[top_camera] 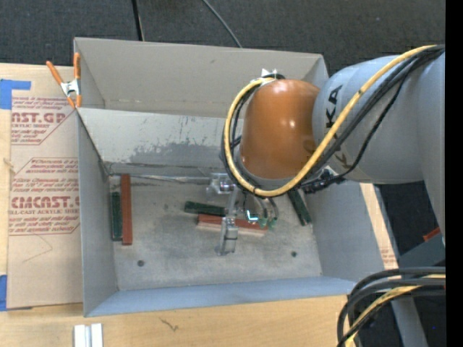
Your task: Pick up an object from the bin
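The gripper (pixel 230 238) hangs low over the bin (pixel 166 255) floor.
It sits at a reddish-brown stick (pixel 211 222) beside a dark green stick (pixel 197 208) (open or closed, I cannot tell).

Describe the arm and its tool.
The arm is pale grey with rounded links and dark lettering, partly hidden. A smooth orange dome cover caps the wrist. Yellow and black cables loop round it. The tool is small, silvery metal.
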You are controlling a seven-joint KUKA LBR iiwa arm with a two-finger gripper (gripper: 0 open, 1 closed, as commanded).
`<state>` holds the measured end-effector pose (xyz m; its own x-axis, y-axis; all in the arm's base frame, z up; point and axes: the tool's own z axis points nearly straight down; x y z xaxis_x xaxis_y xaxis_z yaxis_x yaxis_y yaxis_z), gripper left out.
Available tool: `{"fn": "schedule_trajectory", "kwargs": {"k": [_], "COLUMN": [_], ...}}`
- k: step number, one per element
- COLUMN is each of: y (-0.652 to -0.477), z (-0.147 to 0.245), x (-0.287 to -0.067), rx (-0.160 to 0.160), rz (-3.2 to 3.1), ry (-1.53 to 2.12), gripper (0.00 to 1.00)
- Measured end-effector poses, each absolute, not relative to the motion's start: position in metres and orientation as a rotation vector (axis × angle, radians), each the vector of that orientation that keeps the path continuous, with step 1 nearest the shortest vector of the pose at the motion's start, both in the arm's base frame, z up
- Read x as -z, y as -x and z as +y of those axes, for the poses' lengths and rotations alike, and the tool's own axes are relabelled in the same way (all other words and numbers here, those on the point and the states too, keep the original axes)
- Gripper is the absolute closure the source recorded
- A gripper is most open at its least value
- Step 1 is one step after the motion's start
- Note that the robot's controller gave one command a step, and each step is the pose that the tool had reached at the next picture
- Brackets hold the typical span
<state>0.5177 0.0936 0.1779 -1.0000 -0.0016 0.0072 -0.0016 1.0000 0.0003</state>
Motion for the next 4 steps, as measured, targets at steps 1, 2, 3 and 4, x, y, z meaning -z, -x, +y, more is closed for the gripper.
{"fn": "schedule_trajectory", "kwargs": {"k": [1,2,3,4], "y": [-0.520,-0.549,-0.556,-0.556], "z": [0.093,0.102,0.088,0.087], "x": [-0.182,-0.129,-0.072,-0.072], "rx": [0.002,0.003,0.003,0.003], "rz": [-3.142,-3.150,-3.141,-3.141], "ry": [-0.001,-0.028,0.081,0.082], "gripper": [0.00,0.00,1.00,1.00]}}
